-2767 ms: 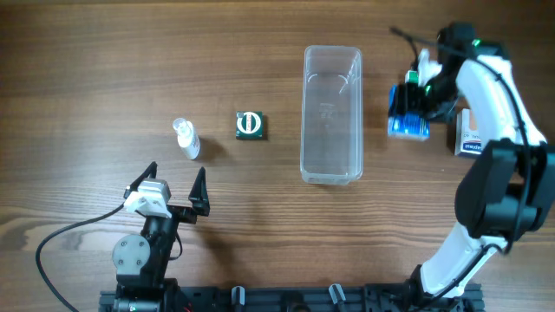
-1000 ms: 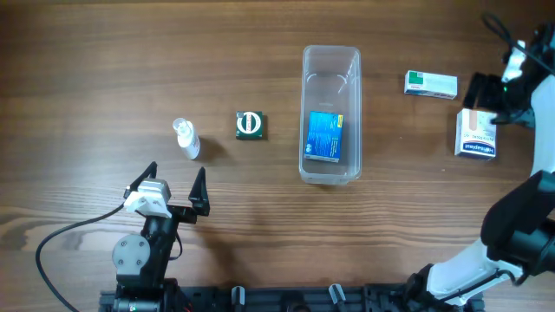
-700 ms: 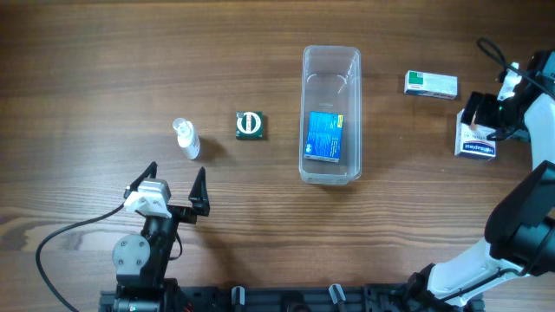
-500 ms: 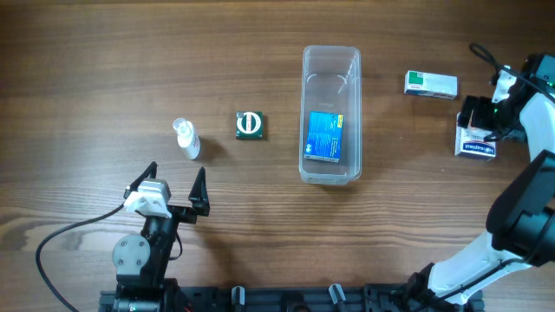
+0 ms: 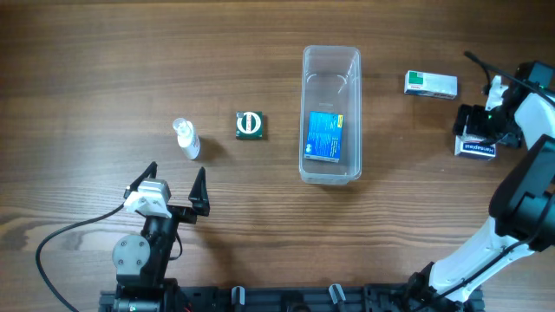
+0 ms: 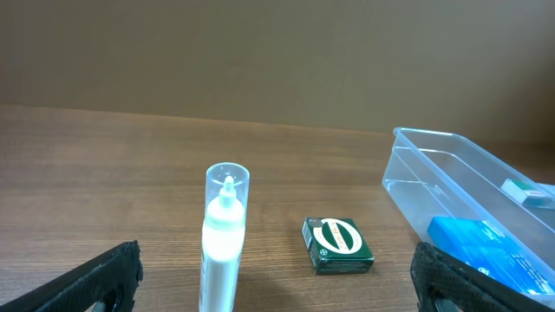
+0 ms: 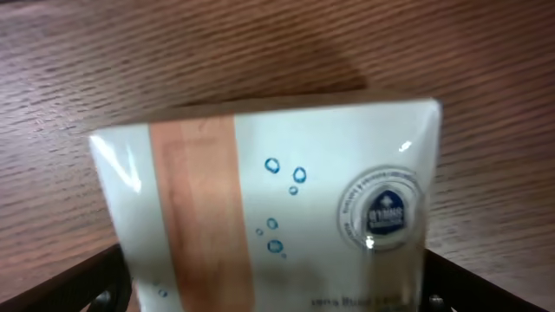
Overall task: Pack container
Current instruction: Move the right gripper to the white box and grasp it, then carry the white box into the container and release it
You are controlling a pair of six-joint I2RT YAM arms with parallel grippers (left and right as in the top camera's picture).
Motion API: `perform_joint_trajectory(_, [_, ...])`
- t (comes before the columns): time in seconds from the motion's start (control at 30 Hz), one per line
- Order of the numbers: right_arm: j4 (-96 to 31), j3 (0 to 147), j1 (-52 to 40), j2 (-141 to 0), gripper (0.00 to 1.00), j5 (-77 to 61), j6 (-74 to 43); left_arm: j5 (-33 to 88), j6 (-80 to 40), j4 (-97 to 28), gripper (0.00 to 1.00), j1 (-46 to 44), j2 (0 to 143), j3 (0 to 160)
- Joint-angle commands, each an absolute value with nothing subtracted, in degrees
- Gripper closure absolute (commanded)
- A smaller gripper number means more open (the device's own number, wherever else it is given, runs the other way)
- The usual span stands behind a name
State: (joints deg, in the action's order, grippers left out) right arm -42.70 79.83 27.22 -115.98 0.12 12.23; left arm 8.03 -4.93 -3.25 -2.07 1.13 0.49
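The clear container stands upright at the table's middle with a blue box lying flat in its near half. In the left wrist view the container is at the right, with the blue box inside. My right gripper is at the far right, open, its jaws on either side of a white box with a tan stripe. That white box fills the right wrist view between the jaws of the right gripper. My left gripper rests open near the front left.
A small white bottle stands left of a dark green box; both lie ahead of the left gripper, the bottle nearer than the green box. A green-and-white box lies right of the container.
The blue box, earlier held by the right gripper beside the container, now lies in it. The right gripper has moved to the far right and settled over the white box. The left arm is still.
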Motion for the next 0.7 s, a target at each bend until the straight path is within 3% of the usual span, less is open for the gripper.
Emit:
perform_joint_trajectory(0.0, [-42.5, 79.0, 27.6, -117.2, 0.01, 0.4, 11.5, 8.5, -3.8, -3.6, 0.00, -1.5, 0.9, 0.3])
perform_joint_trajectory(0.2, [-42.4, 79.0, 27.6, -117.2, 0.21, 1.7, 8.3, 8.5, -3.8, -3.6, 0.00, -1.5, 0.9, 0.3])
perform_joint_trajectory(0.5, [-54.3, 89.8, 26.0, -114.9, 0.21, -4.8, 3.9, 8.5, -3.8, -3.6, 0.00, -1.5, 0.9, 0.3])
perform_joint_trajectory(0.67, [-64.4, 99.1, 22.1, -111.9, 0.22, -15.3, 3.9, 8.5, -3.8, -3.6, 0.00, -1.5, 0.9, 0.3])
